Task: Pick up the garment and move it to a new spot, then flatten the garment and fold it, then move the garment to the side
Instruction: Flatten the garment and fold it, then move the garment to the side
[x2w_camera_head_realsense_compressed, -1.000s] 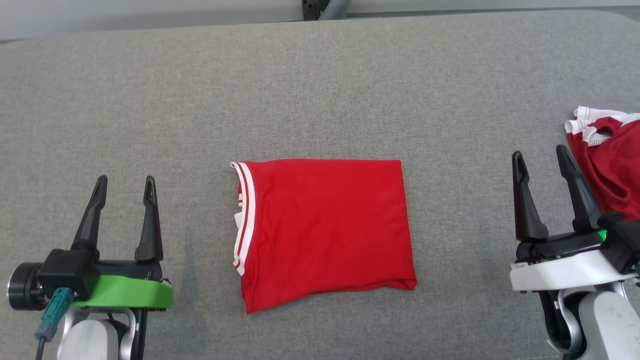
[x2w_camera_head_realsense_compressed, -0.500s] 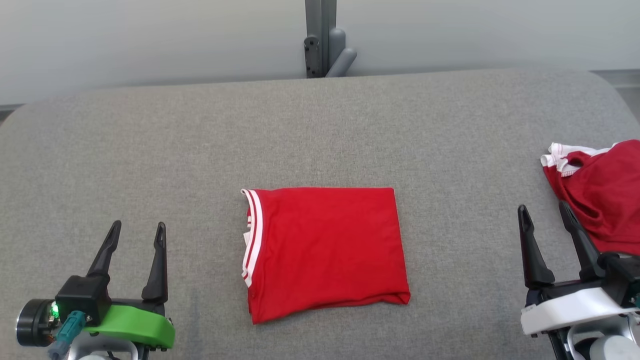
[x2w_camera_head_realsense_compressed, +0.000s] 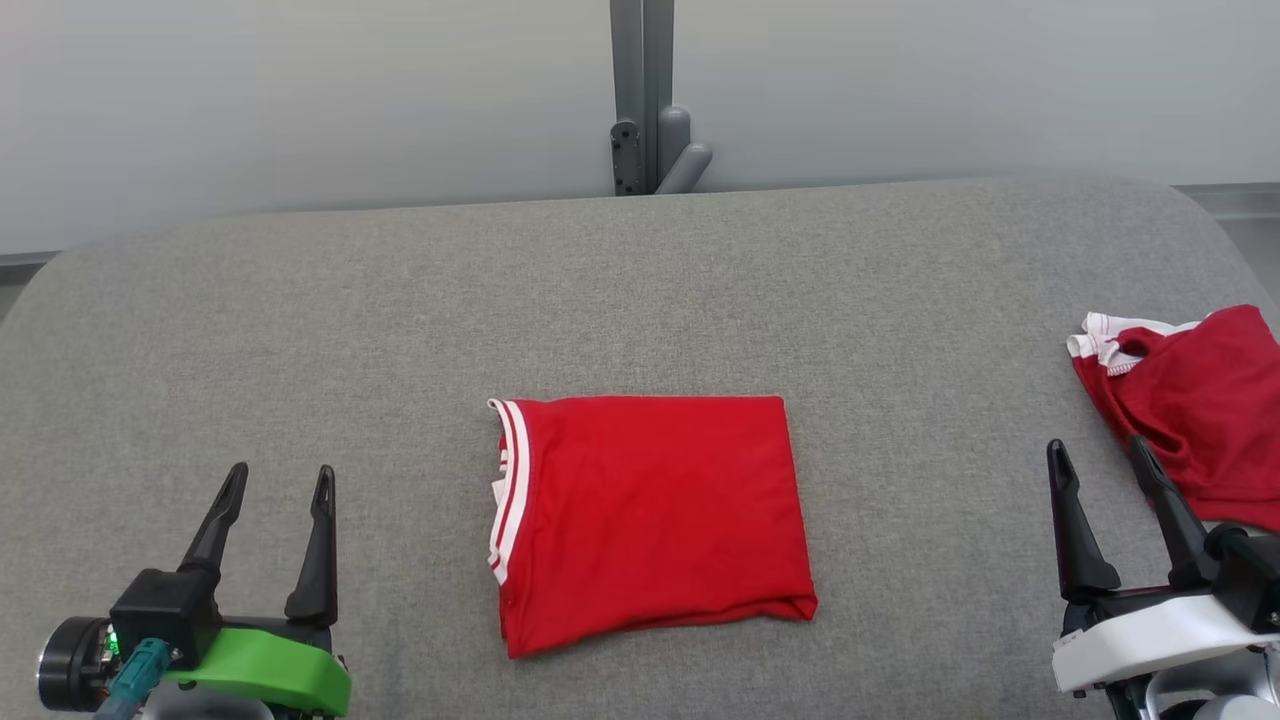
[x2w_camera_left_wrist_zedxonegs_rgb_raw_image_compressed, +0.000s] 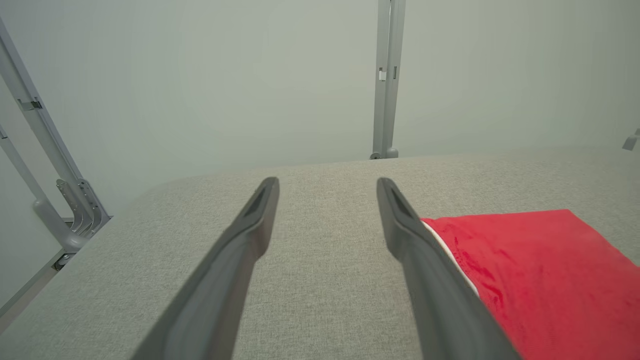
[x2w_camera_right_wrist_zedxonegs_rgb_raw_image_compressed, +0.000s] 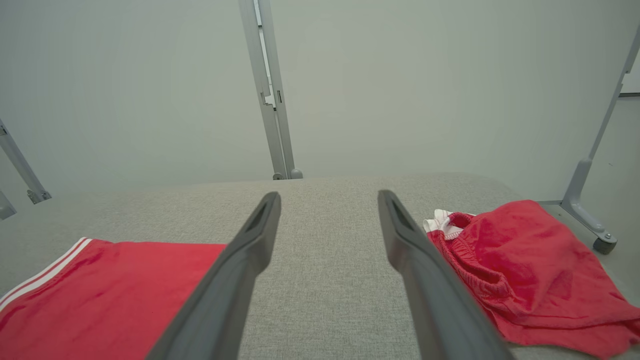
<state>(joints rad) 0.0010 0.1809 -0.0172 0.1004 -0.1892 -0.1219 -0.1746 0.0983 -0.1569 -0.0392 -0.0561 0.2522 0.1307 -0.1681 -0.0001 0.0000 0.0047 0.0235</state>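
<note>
Table (x2w_camera_head_realsense_compressed: 300, 330) grey fabric; pale wall (x2w_camera_head_realsense_compressed: 300, 100), metal post (x2w_camera_head_realsense_compressed: 640, 90) behind. Folded red garment (x2w_camera_head_realsense_compressed: 650, 520) flat at centre. At right, second red garment (x2w_camera_head_realsense_compressed: 1190, 400), partly cut off. Left hand (x2w_camera_head_realsense_compressed: 281, 470), right hand (x2w_camera_head_realsense_compressed: 1097, 445) spread wide, empty.

Everything is pointing to a robotics lab or test cell rather than a home: a wide bench (x2w_camera_head_realsense_compressed: 300, 300) padded in plain grey fabric, with rounded corners, is standing against bare pale wall panels (x2w_camera_head_realsense_compressed: 250, 90), and a folded red garment (x2w_camera_head_realsense_compressed: 650, 510) is lying staged at its middle. Grey metal frame posts (x2w_camera_head_realsense_compressed: 640, 90) with bolted brackets are rising behind it, slanted struts (x2w_camera_left_wrist_zedxonegs_rgb_raw_image_compressed: 57, 145) are bracing the left side, and a frame leg (x2w_camera_right_wrist_zedxonegs_rgb_raw_image_compressed: 580, 175) at the right is ending in a small caster (x2w_camera_right_wrist_zedxonegs_rgb_raw_image_compressed: 604, 244).
</note>
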